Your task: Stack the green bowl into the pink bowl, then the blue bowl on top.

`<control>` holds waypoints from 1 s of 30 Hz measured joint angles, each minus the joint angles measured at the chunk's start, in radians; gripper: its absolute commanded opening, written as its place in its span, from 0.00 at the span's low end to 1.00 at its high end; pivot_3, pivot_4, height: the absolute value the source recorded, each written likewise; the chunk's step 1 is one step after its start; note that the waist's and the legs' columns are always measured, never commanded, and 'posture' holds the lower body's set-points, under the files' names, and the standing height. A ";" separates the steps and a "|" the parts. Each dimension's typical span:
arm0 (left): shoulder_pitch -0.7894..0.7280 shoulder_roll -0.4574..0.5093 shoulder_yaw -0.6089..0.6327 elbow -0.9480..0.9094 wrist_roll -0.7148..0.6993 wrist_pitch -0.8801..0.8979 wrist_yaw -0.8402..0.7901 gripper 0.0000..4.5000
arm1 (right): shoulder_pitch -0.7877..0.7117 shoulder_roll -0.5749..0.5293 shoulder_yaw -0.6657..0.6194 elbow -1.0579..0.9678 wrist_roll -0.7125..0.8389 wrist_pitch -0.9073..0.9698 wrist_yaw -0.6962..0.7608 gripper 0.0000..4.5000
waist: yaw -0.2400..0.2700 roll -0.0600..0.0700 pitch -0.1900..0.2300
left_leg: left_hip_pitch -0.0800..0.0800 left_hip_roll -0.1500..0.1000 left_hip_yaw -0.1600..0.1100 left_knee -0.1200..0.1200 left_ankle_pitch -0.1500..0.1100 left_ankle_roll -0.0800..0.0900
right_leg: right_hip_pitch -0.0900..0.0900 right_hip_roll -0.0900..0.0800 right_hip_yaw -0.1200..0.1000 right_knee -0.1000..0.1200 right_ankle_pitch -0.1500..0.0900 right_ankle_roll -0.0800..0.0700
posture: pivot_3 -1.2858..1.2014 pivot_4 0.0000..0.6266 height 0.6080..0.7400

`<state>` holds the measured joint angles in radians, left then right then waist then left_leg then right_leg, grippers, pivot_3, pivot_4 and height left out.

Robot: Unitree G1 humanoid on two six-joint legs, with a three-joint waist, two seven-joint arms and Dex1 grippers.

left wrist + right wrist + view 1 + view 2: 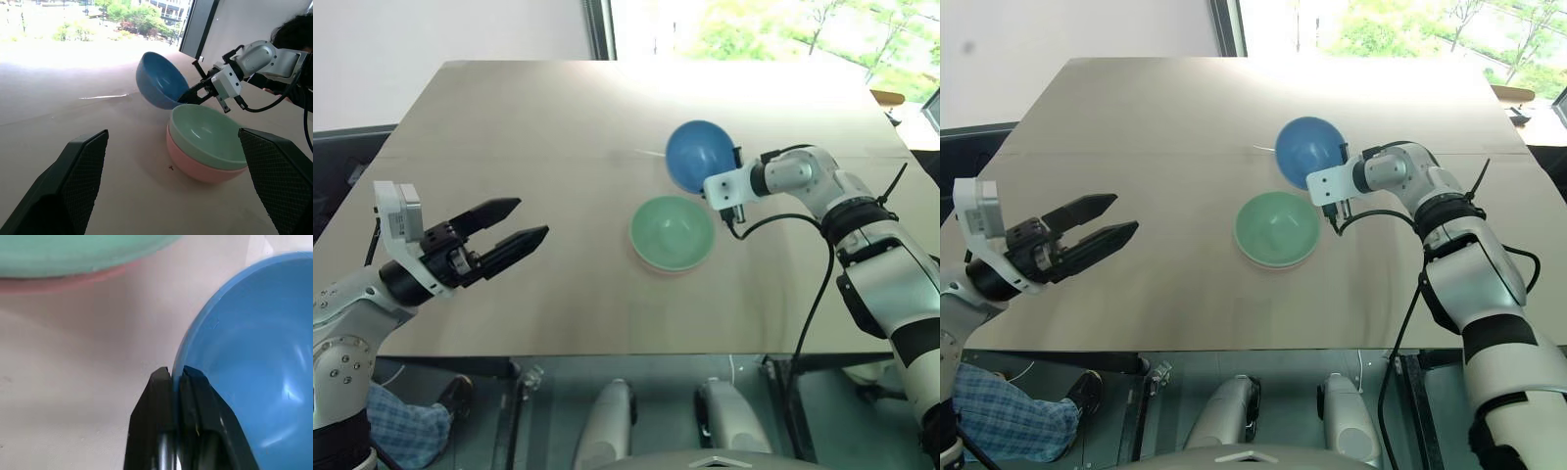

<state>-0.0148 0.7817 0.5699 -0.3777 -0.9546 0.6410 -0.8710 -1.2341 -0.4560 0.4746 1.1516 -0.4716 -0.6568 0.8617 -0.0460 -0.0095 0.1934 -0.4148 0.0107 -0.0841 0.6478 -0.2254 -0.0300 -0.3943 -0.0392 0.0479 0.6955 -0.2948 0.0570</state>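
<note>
- The right gripper is pinching the rim of the blue bowl, jaws clamped narrow on the thin wall, one finger inside and one outside
- The blue bowl is tilting, its opening facing toward the left arm; in the left wrist view it is looking low at the gripped side, and I cannot tell whether its underside is touching the table
- The green bowl is already sitting nested in the pink bowl, so judging by this only the last stacking step is remaining
- In the head views the blue bowl is lying just at 1 o'clock of the stack, close beside it but not over it
- The left gripper is hovering well apart at 9 o'clock of the stack, jaws standing wide and holding nothing
- To do this step well, the arm is needing to raise the blue bowl clear of the green rim, then carry it toward 7 o'clock until centred over the stack
- Levelling the bowl before lowering is mattering most; a tilted bowl is likely catching one edge on the green rim and shoving the stack
- A one-sided rim pinch is letting the bowl swing, so slow travel is helping
- Releasing only once the bowl is seating squarely is the safer course
</note>
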 measured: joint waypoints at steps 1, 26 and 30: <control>-0.003 0.000 0.000 0.000 0.004 -0.002 0.000 1.00 | 0.000 0.000 0.000 0.002 0.000 -0.003 0.000 0.01 | 0.000 0.000 0.000 | 0.000 0.000 0.000 0.000 0.000 0.000 | 0.000 0.000 0.000 0.000 0.000 0.000 | 0.52 0.24 1.00; -0.227 -0.002 -0.196 0.186 0.093 -0.062 -0.124 1.00 | 0.340 -0.290 -0.096 -1.246 0.641 0.536 0.628 0.01 | 0.005 0.000 0.000 | -0.001 0.000 -0.003 0.001 -0.001 0.002 | 0.001 -0.001 -0.003 0.001 0.000 0.000 | 0.52 0.24 1.00; -0.256 -0.002 -0.224 0.214 0.109 -0.067 -0.151 1.00 | 0.357 -0.305 -0.096 -1.308 0.632 0.614 0.611 0.01 | 0.005 0.000 0.000 | -0.001 0.000 -0.002 0.001 -0.001 0.002 | 0.001 0.000 -0.003 0.000 0.000 0.000 | 0.52 0.24 1.00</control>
<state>-0.2710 0.7796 0.3460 -0.1635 -0.8454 0.5744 -1.0222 -0.8768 -0.7610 0.3787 -0.1569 0.1606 -0.0430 1.4724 -0.0414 -0.0095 0.1938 -0.4156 0.0105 -0.0864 0.6491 -0.2265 -0.0281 -0.3937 -0.0397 0.0454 0.6959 -0.2948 0.0571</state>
